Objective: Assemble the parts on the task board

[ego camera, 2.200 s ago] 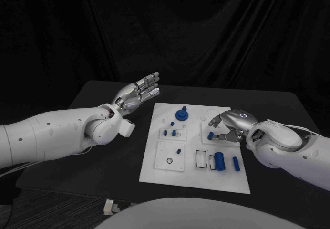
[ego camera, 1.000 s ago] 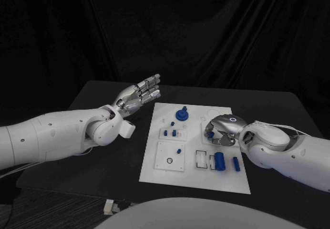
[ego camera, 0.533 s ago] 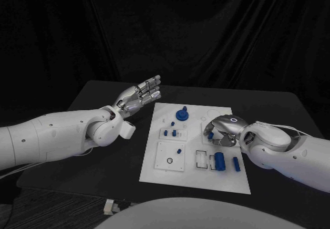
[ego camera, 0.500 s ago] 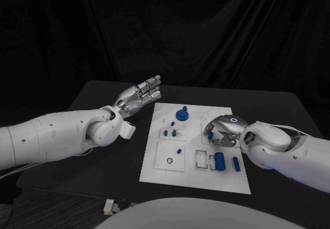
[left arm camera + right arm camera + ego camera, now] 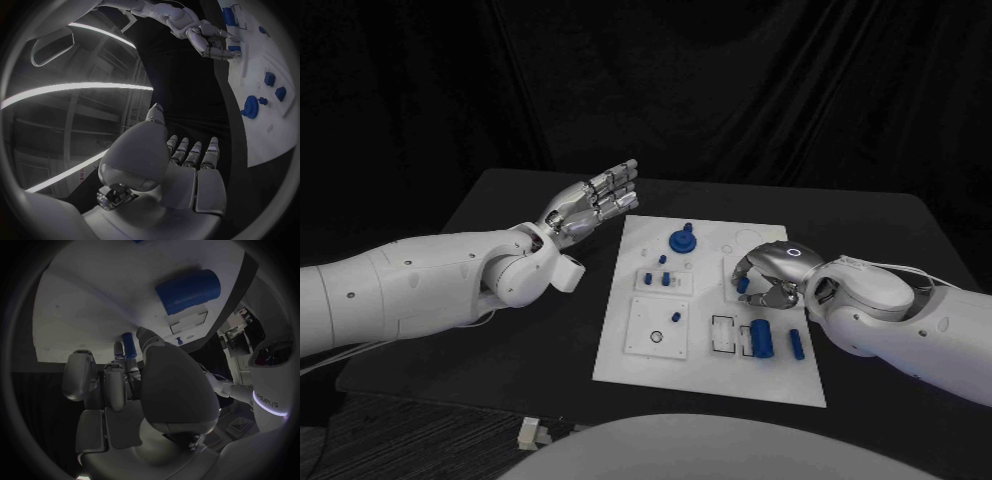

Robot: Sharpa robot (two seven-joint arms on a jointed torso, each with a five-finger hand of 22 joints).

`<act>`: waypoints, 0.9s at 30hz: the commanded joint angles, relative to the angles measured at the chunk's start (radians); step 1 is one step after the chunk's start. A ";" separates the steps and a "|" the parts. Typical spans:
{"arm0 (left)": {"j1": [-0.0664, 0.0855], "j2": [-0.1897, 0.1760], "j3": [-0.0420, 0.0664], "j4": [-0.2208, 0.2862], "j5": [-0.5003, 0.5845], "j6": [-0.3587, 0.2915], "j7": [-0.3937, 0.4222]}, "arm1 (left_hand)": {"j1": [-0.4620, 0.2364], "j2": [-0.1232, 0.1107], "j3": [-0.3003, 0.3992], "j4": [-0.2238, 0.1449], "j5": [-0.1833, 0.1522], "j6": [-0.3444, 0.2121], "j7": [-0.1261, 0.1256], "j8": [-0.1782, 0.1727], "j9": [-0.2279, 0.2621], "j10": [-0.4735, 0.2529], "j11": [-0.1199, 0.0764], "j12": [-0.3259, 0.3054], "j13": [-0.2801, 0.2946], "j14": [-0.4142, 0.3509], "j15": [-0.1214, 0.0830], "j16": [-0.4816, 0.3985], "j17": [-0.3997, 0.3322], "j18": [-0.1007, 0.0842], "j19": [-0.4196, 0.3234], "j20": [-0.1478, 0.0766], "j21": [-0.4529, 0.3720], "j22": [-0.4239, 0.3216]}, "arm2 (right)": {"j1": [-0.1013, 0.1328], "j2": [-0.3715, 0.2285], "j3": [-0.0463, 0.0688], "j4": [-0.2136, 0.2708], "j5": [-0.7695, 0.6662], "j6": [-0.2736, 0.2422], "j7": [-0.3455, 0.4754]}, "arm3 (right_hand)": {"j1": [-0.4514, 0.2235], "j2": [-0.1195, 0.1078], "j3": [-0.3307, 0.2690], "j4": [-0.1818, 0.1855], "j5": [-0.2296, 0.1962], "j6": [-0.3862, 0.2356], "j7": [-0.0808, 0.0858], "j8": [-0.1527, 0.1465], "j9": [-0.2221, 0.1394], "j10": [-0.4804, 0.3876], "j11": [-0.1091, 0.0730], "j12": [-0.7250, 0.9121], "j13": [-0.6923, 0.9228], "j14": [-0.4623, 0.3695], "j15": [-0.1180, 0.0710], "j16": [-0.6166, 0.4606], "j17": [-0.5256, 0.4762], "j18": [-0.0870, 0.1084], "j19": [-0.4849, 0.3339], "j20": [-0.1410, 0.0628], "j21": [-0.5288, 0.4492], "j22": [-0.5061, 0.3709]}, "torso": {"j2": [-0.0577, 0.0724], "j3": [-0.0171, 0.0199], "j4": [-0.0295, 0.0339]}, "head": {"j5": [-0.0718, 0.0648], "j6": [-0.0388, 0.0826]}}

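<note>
From the head camera I see the board [image 5: 708,375] lying in the middle of the black table [image 5: 488,300], long side running from 12 to 6 o'clock.

My left hand [image 5: 593,196] hangs palm sideways off the board's 10 o'clock corner, above the table. Its fingers are straight and spread, touching nothing. The left wrist camera shows the same: left hand's fingers [image 5: 194,155] are fanned and bare.

My right hand [image 5: 772,274] sits over the board's 3 o'clock edge, curled down over a raised white block there. In the right wrist view a thin blue peg [image 5: 129,344] stands between the thumb and the other fingers [image 5: 115,381], its far end at the white surface. The hand is still part open around it. From the head camera the same peg [image 5: 741,284] shows as a blue sliver just at the hand's 9 o'clock side.

At 6 o'clock from that hand lies a fat blue cylinder [image 5: 760,337] on its side, with a slimmer blue bar [image 5: 795,343] just beside it at 3 o'clock. The cylinder also appears in the right wrist view [image 5: 188,290].

Near the board's 12 o'clock end stands a round blue knob [image 5: 682,240]. Small blue studs [image 5: 661,276] sit in a white plate toward the board's 9 o'clock side.
</note>
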 commanded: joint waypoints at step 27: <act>-0.008 0.008 0.001 -0.006 0.006 0.027 -0.003 | 0.008 0.002 0.004 0.001 0.004 0.006 0.018 0.004 0.002 0.001 0.003 0.007 0.001 0.000 0.007 0.008 0.002 0.018 0.013 0.000 0.006 0.004 | -0.002 -0.018 0.000 0.022 -0.012 -0.116 -0.015 | 0.038 0.016 0.089 -0.059 0.238 0.089 0.021 0.071 0.064 0.137 -0.027 0.088 0.037 0.051 -0.002 0.004 0.056 -0.006 0.006 -0.001 0.020 0.170 | 0.001 -0.0002 0.0000 | 0.004 0.000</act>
